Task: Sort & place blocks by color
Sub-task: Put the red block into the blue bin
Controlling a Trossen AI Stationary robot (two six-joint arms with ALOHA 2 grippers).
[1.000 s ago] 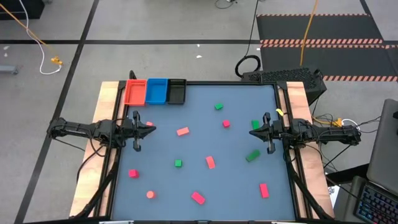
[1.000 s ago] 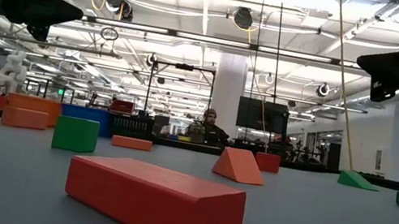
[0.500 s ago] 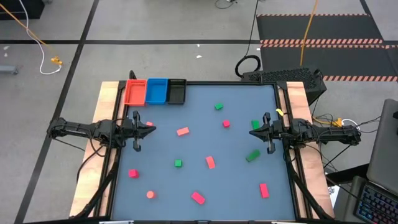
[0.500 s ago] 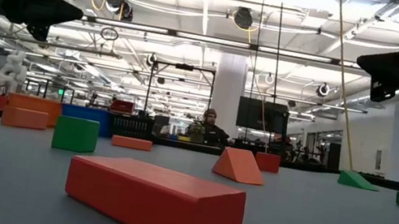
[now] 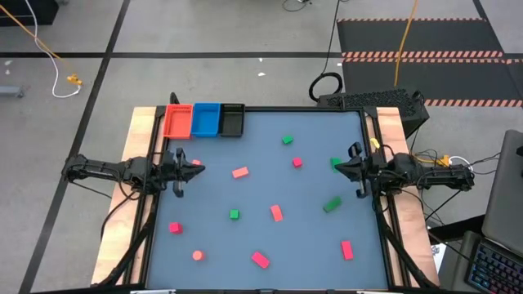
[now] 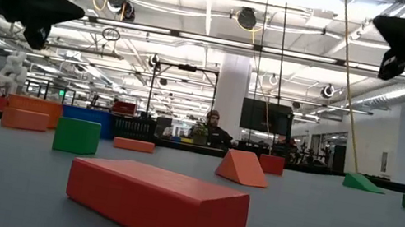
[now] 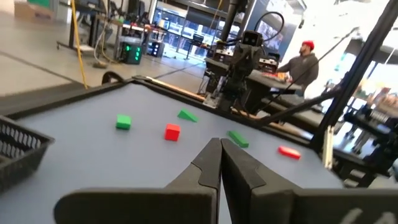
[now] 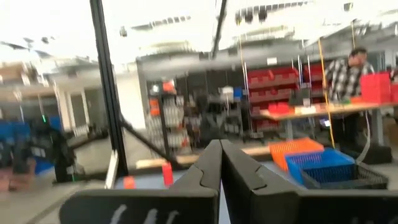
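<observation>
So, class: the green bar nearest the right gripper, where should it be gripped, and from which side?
Grip the green bar across its narrow width at mid-length, coming straight down. It lies flat and diagonal with clear table around it, so the right gripper should turn to match.

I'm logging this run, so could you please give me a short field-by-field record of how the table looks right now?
left hand: shut, empty, at the table's left edge
right hand: shut, empty, at the table's right edge
blocks: scattered loose on the blue-grey mat, none in a tray
red tray: far left corner
blue tray: beside the red one
black tray: beside the blue one
sorting: not yet begun
</observation>
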